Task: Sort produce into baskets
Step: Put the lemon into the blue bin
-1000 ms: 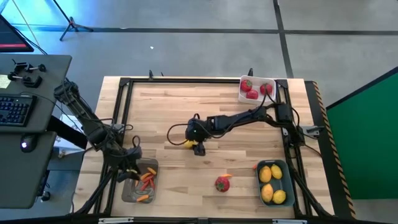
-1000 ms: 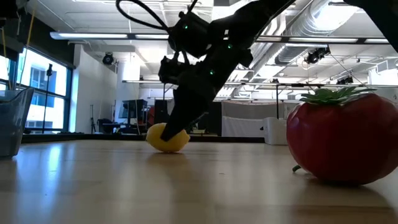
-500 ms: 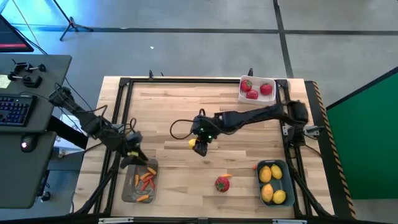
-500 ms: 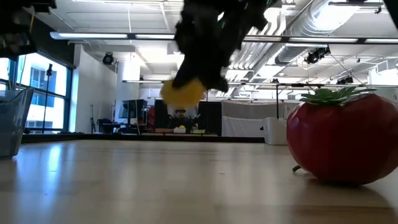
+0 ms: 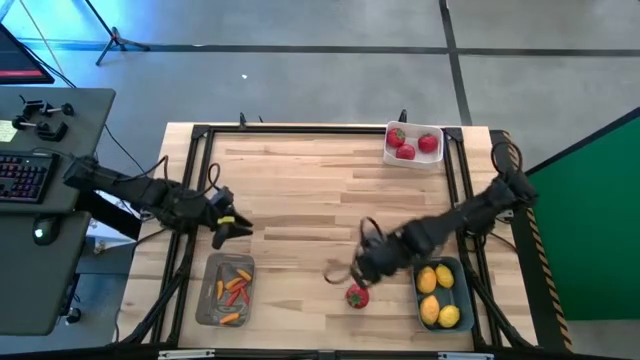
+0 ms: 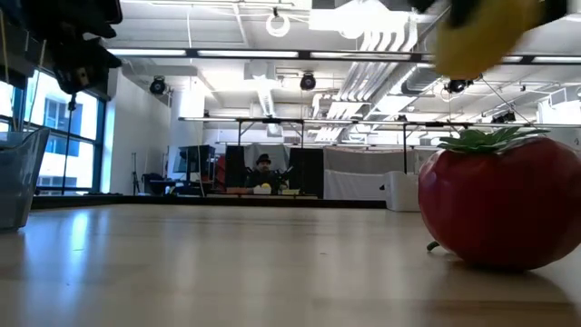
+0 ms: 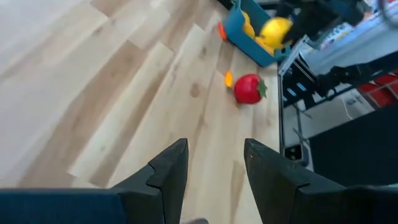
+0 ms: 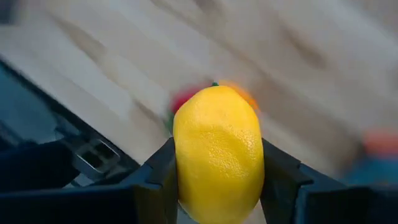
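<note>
My right gripper [image 5: 362, 268] is shut on a yellow lemon [image 8: 217, 152] and hangs above the table near its front. A red fruit with a green top [image 5: 357, 295] lies on the wood just below it. The blue basket [image 5: 458, 272] with several lemons stands to the right. My left gripper [image 7: 214, 165] stands open with nothing between its fingers, above the table's left side, just beyond the grey tray [image 5: 210, 310] of orange-red peppers. The white basket [image 5: 413, 128] at the far right holds three red fruits. My right gripper pinches the lemon's two flanks [image 8: 181, 163] between its two fingers [image 8: 278, 174], which lie across the lemon. The gripper points steeply down. The lemon [image 6: 486, 32] hangs lifted clear of the table, above the red fruit.
A small orange piece [image 7: 228, 78] lies beside the red fruit [image 7: 249, 89]. A black frame [image 5: 200, 170] runs around the wooden top. Bare wood [image 5: 300, 190] fills the middle and far left of the table. A desk with a keyboard [image 5: 25, 180] stands left of the table.
My right gripper has lifted the lemon off the middle of the table and carried it up and toward the near right, toward the blue basket, rolling its wrist on the way. My left gripper has swung away from the grey tray toward the far edge.
</note>
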